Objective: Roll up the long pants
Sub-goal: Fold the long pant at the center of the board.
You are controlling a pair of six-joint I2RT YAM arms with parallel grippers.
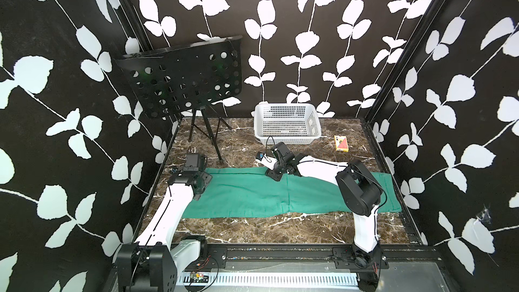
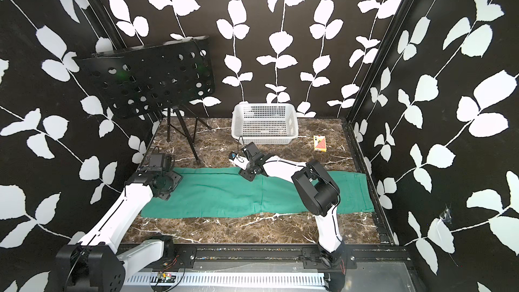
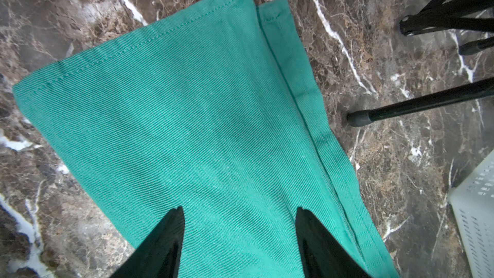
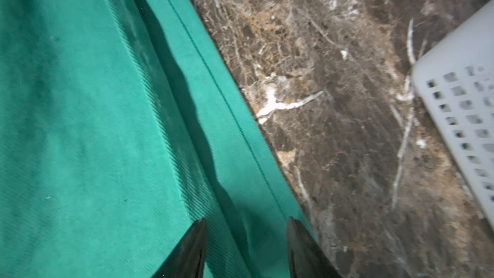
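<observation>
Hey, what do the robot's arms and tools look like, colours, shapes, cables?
The left arm and right arm have white links, bulky black joints and thin black cables along them. The left tool and right tool each end in two dark, tapered fingers.

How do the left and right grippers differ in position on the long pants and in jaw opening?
The left gripper is over the hem end of the long pants; the right gripper is midway along their far edge, nearer the white basket. The left gripper's jaws look a little wider apart than the right gripper's. The right gripper straddles a fold by the seam; the left gripper is over flat cloth. Both are open.
</observation>
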